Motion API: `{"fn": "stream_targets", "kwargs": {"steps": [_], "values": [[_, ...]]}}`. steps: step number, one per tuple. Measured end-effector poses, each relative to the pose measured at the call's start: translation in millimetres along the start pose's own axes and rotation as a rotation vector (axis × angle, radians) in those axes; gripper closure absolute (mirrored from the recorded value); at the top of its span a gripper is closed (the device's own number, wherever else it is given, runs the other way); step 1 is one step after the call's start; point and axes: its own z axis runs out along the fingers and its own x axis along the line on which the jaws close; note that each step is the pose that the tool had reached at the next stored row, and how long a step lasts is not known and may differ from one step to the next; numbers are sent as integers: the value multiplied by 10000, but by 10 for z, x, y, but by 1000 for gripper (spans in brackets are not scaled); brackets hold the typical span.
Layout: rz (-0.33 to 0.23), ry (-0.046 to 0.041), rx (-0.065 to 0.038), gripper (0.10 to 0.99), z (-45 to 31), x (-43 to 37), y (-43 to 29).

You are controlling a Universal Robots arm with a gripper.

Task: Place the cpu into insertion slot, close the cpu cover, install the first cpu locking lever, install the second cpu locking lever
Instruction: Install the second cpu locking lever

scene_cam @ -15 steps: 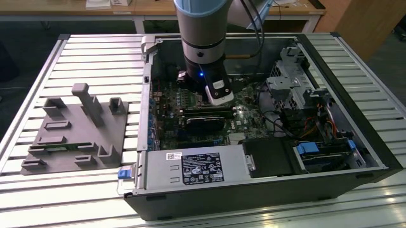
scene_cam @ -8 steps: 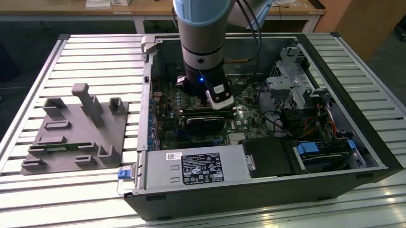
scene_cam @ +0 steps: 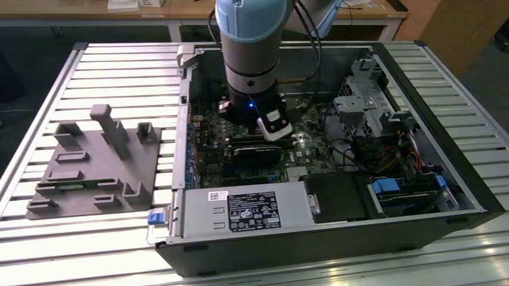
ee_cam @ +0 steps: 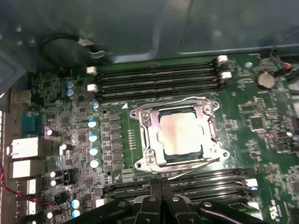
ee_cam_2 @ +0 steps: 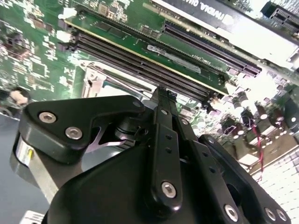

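Observation:
The cpu (ee_cam: 180, 135), a pale square chip, lies flat in the insertion slot (ee_cam: 140, 164) on the green motherboard. The cpu cover (ee_cam: 150, 135) is down around it, with the chip showing through its window. One thin wire lever (ee_cam: 168, 101) runs along one side of the socket. Another wire lever (ee_cam: 196, 169) slants along the opposite side, nearest my fingers. My gripper (ee_cam: 161, 189) (ee_cam_2: 161, 92) (scene_cam: 273, 138) hangs just off that side of the socket, over the memory slots. Its black fingers are shut together with nothing between them.
Long black memory slots (ee_cam: 159, 79) (ee_cam_2: 140, 60) flank the socket on two sides. A graphics card (scene_cam: 256, 152), a power supply (scene_cam: 247, 211) and a drive cage with cables (scene_cam: 382, 125) stand inside the open case. A grey fixture (scene_cam: 95, 164) lies on the slatted table at the exterior view's left.

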Motion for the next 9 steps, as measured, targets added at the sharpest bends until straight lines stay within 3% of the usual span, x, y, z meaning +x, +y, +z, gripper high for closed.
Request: {"fn": "stream_targets", "kwargs": {"steps": [9], "values": [[-710, 172, -41, 980, 68, 36, -21]]}}
